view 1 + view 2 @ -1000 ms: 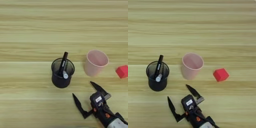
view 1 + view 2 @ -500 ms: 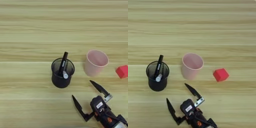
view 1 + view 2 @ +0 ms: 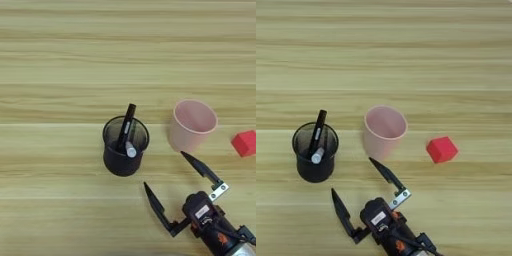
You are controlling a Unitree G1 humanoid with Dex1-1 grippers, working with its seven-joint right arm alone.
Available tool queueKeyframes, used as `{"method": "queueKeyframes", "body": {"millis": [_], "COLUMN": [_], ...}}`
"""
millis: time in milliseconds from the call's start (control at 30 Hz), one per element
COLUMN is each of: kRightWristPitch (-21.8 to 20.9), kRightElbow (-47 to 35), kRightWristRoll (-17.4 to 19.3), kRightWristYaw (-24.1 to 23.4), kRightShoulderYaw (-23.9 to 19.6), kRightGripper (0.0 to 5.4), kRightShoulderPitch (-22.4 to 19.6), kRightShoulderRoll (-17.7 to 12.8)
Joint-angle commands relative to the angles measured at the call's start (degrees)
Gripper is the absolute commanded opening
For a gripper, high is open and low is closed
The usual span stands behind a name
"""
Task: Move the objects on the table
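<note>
Both eyes of the head-mounted stereo camera look steeply down at the desk [image 3: 60, 55], which fills each view. Both show the same near scene; the right eye view reaches slightly further right.

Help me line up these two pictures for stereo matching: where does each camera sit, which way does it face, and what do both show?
Left eye view: on the robot's head, looking down at the table; the right hand enters at bottom right, fingers spread.
Right eye view: beside it, same downward look, reaching further right; the hand sits bottom centre.
Shared: the black mesh pen cup holding the black pen, the pink cup and the red cube.
</note>
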Motion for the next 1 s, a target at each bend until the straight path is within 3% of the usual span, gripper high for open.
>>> {"method": "queueKeyframes", "body": {"millis": [33, 533, 1000], "kRightWristPitch": [-2.0, -4.1, -3.0], "kRightElbow": [-4.1, -6.4, -1.9], "kRightWristRoll": [0.9, 0.9, -0.9], "kRightWristYaw": [0.0, 2.4, 3.1], "kRightShoulderYaw": [-1.0, 1.2, 4.4], "kRightGripper": [5.35, 5.35, 5.35], "kRightShoulderPitch": [-1.2, -2.6, -9.8], "kRightShoulderRoll": [-1.0, -1.5, -0.6]}}
